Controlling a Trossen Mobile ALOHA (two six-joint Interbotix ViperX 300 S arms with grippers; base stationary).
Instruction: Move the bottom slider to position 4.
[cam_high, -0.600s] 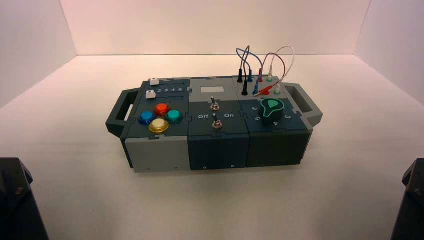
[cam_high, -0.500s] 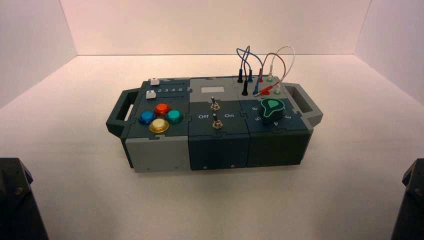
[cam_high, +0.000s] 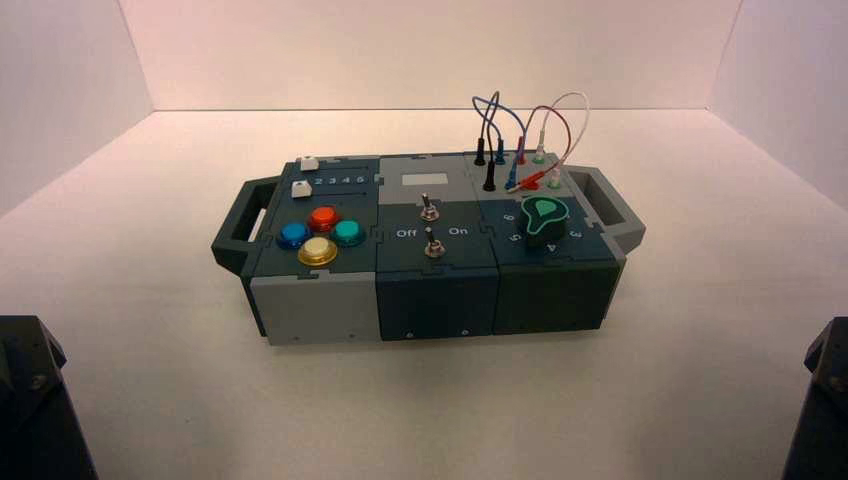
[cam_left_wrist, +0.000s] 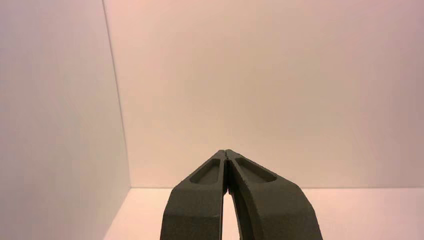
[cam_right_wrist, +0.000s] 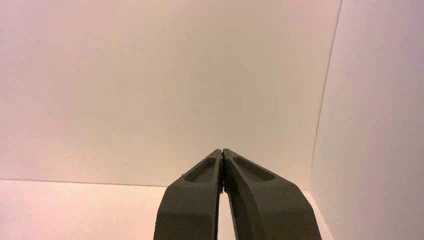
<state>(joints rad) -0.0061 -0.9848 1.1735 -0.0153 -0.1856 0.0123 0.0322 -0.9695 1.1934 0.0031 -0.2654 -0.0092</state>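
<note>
The bottom slider (cam_high: 299, 189) is a tiny white square knob on the box's dark teal left panel, nearer to me than its twin white knob (cam_high: 309, 163). A pale row of numerals 2 3 4 5 runs to its right, with the 4 (cam_high: 346, 180) third in the row. My left gripper (cam_left_wrist: 226, 151) is shut and empty, facing a bare wall; its arm (cam_high: 30, 400) is parked at the near left corner. My right gripper (cam_right_wrist: 222, 150) is shut and empty; its arm (cam_high: 825, 385) is parked at the near right corner. Both are far from the box.
The box (cam_high: 310, 305) stands mid-table with a handle (cam_high: 236, 225) at each end. It bears four round coloured buttons (cam_high: 322, 217), two metal toggle switches (cam_high: 428, 211), a green rotary knob (cam_high: 545, 217) and plugged wires (cam_high: 520, 130). White walls enclose the table.
</note>
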